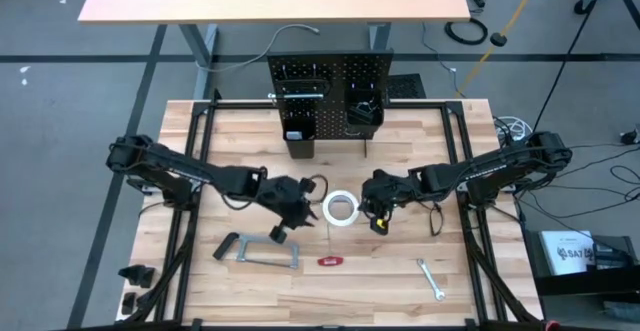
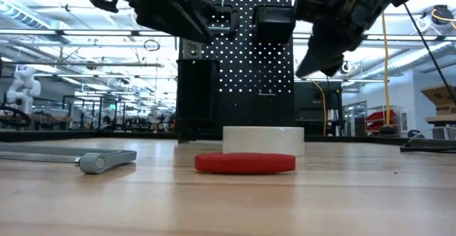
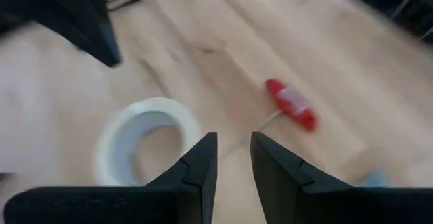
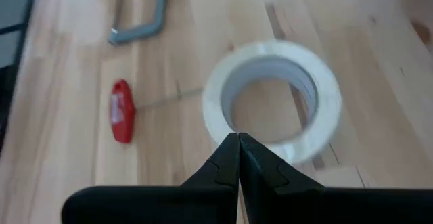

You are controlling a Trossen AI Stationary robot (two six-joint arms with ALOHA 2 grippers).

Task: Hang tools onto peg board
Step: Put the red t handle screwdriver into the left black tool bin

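The white tape roll (image 1: 341,209) lies flat on the table between my two grippers. My left gripper (image 3: 234,137) hangs above the table just left of the roll (image 3: 152,105), its fingers a narrow gap apart with nothing between them. My right gripper (image 4: 238,137) is shut and empty, hanging over the roll's right rim (image 4: 325,109) and well clear of it in the low view (image 2: 313,68). The red-handled tool (image 1: 331,261) and the grey hacksaw (image 1: 258,251) lie flat nearer the front edge. The black peg board (image 1: 330,86) stands upright at the far edge.
A small wrench (image 1: 431,279) lies at the front right. Two black bins (image 1: 300,136) (image 1: 363,121) hang on the peg board's front. Black frame rails (image 1: 190,171) (image 1: 462,151) run along the table's left and right sides.
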